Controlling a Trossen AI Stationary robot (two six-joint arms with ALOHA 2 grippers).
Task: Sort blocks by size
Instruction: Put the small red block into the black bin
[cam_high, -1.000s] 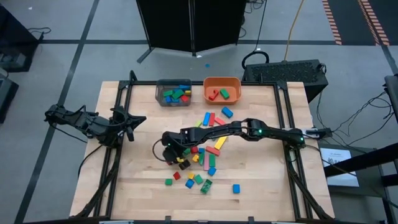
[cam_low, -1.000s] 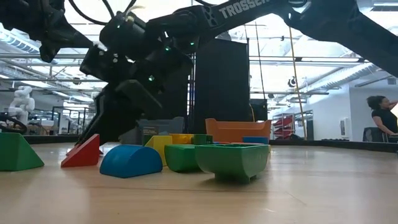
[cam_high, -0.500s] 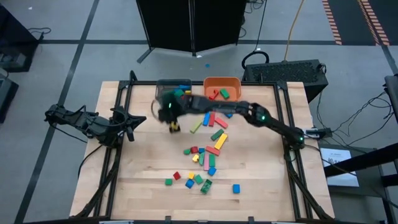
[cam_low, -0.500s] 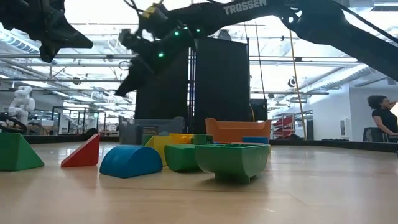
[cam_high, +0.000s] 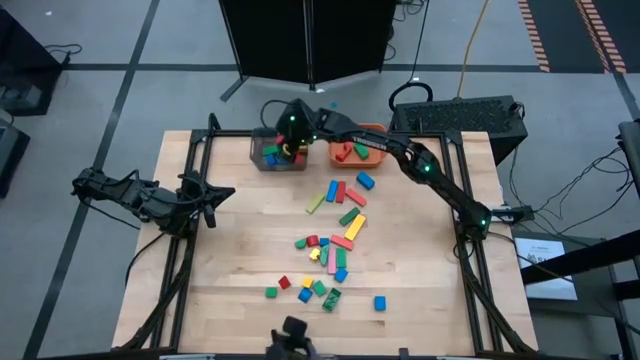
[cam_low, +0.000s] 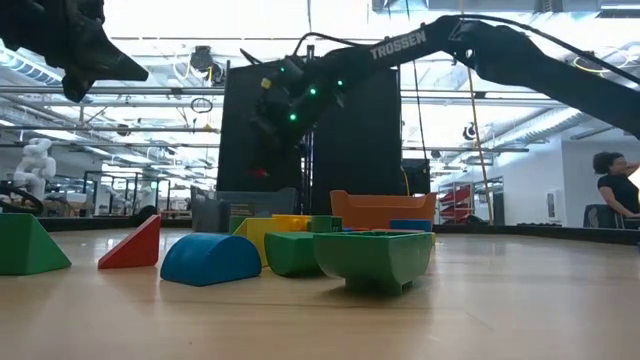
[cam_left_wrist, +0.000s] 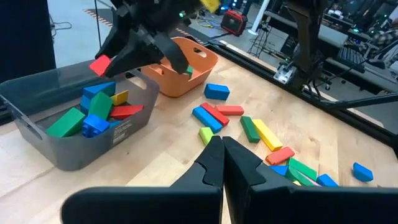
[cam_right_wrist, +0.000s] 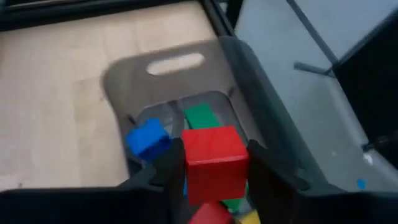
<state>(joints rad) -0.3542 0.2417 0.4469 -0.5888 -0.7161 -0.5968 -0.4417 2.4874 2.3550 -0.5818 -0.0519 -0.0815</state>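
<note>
My right gripper (cam_high: 290, 142) hangs over the grey bin (cam_high: 254, 150) at the table's far edge, shut on a red cube (cam_right_wrist: 214, 155). The cube also shows in the left wrist view (cam_left_wrist: 101, 64), above the bin's blocks. The bin (cam_left_wrist: 37, 134) holds several blue, green, red and yellow blocks. More blocks (cam_high: 335, 240) lie loose on the table's middle and near part. My left gripper (cam_left_wrist: 221, 158) is shut and empty at the table's left side (cam_high: 213, 205). My right gripper pinches the red cube by two opposite side faces (cam_right_wrist: 189, 168) between its two fingers (cam_right_wrist: 267, 180). The fingers slant down from above. The cube is lifted clear, above the blocks lying in the grey bin.
The orange bin (cam_high: 384, 140) stands to the right of the grey bin and holds a few red and green blocks. The right arm stretches across the far part of the table above it. A person (cam_low: 612, 190) stands far off in the room.
My right gripper has risen from the loose blocks at the table's middle and swung toward the far edge, ending above the grey bin, with a block carried clear of the table. The left arm has kept still.
</note>
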